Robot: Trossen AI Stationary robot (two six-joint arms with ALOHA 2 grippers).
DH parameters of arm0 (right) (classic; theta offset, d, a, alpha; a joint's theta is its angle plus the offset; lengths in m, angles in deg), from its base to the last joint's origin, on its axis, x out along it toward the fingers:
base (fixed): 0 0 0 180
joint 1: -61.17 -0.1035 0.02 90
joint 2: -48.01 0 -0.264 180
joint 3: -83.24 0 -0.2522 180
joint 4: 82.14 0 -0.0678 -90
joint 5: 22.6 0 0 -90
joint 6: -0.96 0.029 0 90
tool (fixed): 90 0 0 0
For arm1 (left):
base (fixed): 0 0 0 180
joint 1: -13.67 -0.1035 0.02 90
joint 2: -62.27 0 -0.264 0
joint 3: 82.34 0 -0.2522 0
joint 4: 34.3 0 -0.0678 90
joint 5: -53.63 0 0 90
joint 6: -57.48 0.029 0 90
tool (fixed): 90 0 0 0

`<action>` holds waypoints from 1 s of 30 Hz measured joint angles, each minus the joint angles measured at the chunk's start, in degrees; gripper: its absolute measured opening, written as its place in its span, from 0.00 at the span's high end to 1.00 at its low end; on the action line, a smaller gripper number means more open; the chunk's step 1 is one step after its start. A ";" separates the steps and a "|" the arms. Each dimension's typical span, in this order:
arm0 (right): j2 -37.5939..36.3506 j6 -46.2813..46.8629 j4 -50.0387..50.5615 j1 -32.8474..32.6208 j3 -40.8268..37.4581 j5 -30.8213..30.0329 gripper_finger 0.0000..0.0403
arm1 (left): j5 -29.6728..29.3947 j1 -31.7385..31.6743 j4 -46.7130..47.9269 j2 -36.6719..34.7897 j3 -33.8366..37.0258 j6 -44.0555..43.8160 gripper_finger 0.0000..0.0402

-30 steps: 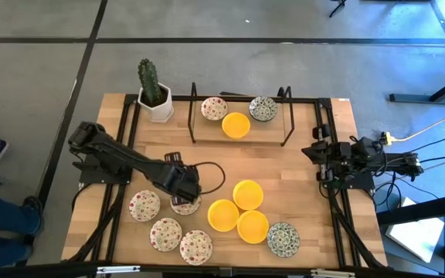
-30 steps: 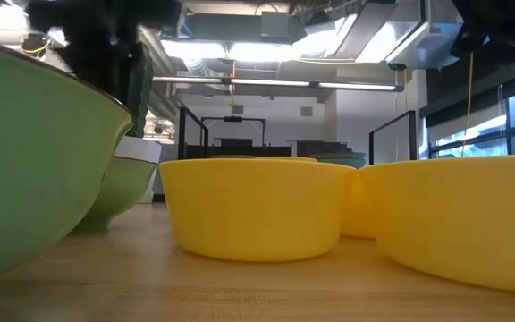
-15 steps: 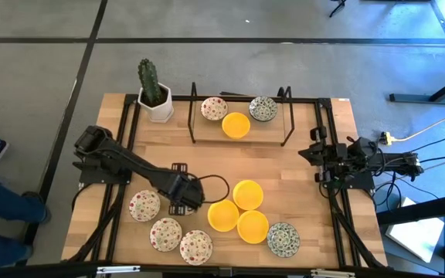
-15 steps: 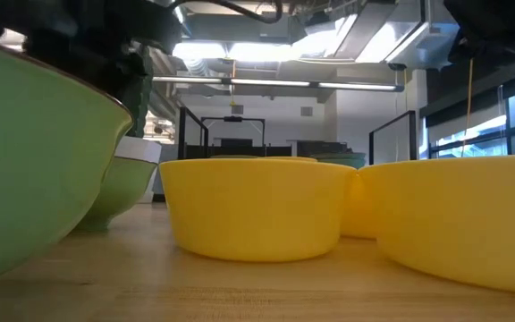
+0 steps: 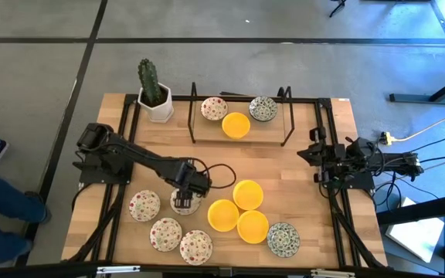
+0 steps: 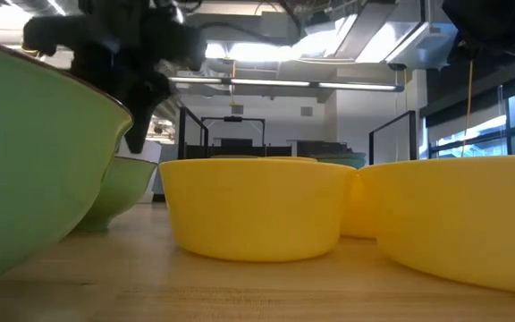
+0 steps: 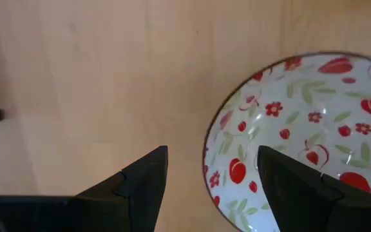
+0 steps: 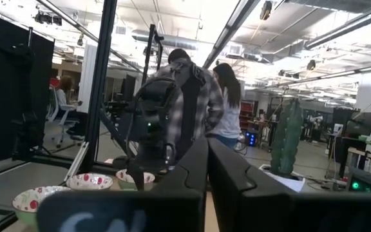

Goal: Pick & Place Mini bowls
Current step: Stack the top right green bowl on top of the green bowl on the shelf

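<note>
Several mini bowls sit on the wooden table's near half: red-speckled ones [image 5: 144,205] [image 5: 165,234] [image 5: 195,247], yellow ones [image 5: 247,194] [image 5: 223,215] [image 5: 253,226] and a green-grey one [image 5: 283,239]. My left gripper [image 5: 184,196] is open, pointing down over another red-speckled bowl [image 7: 301,142]. One finger [image 7: 143,183] stands outside the bowl's rim, the other [image 7: 288,187] over its inside. My right gripper [image 8: 207,174] is shut and waits at the table's right edge [image 5: 319,158]. My left gripper [image 7: 212,149] comes from above with its open fingers on either side of the red-speckled bowl's rim [image 7: 206,161]. The bowl sits flat on the table. Whether a finger touches it, I cannot tell.
A black wire rack at the far edge [image 5: 194,116] holds a red-speckled bowl [image 5: 214,108], a yellow one [image 5: 236,125] and a green-grey one [image 5: 263,109]. A white pot with a cactus [image 5: 153,93] stands at the far left corner. People stand in the room beyond [image 8: 192,103].
My left gripper has shifted a little toward the table's right edge and come down over the red-speckled bowl; in the low view its finger now shows pointing down. The bowls have stayed where they were.
</note>
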 joint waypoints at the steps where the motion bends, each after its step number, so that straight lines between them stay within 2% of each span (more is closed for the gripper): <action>1: 0.00 -0.02 0.08 0.00 0.00 0.00 0.96 | 0.58 -0.26 -0.44 0.00 0.91 0.02 0.42; 8: 0.00 -0.02 0.13 0.00 0.00 0.00 0.96 | 3.34 -0.41 -7.46 0.00 9.23 -1.05 0.42; 19: 0.00 -0.02 0.14 0.00 0.00 -0.02 0.96 | 2.78 -0.47 -8.61 0.00 10.62 -1.41 0.44; 23: 0.00 -0.02 0.36 -0.02 0.00 -0.02 0.96 | 2.78 -0.45 -8.62 0.00 10.62 -1.47 0.53; 30: 0.00 -0.02 0.71 0.00 0.00 -0.02 0.96 | 3.81 -0.49 -8.55 -0.17 10.49 -1.39 0.81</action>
